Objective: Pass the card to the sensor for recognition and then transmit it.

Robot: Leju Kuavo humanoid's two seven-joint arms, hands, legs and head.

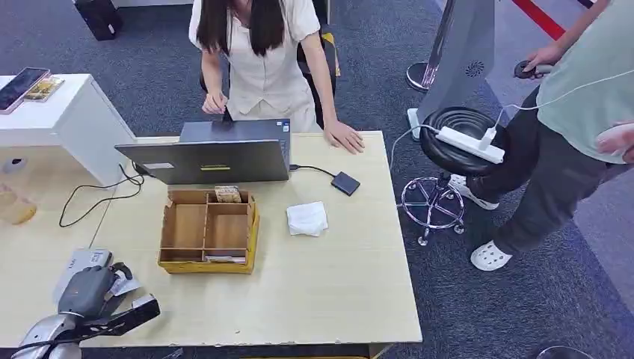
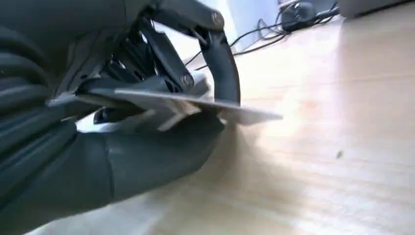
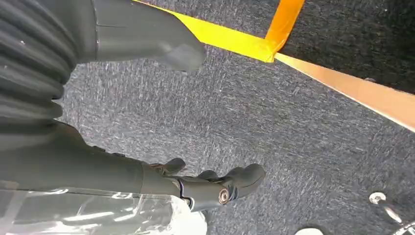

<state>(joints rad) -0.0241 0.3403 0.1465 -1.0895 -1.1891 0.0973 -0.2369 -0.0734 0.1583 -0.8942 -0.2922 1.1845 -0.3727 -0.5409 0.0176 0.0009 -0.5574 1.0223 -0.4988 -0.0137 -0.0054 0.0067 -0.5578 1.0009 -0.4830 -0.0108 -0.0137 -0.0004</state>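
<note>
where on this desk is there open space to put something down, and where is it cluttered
Bare wood lies along the near edge of the table, from the left hand holding the card rightward, in front of the cardboard organizer and white tissue. It is crowded at the back: laptop, black sensor, cables and a person's hand.

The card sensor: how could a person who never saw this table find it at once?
Start at the open laptop at the far side of the wooden table. A black cable runs from the laptop's right side to the sensor, a small, flat, dark square lying on the table. The white tissue beside it is pale and crumpled; the sensor is dark and wired.
</note>
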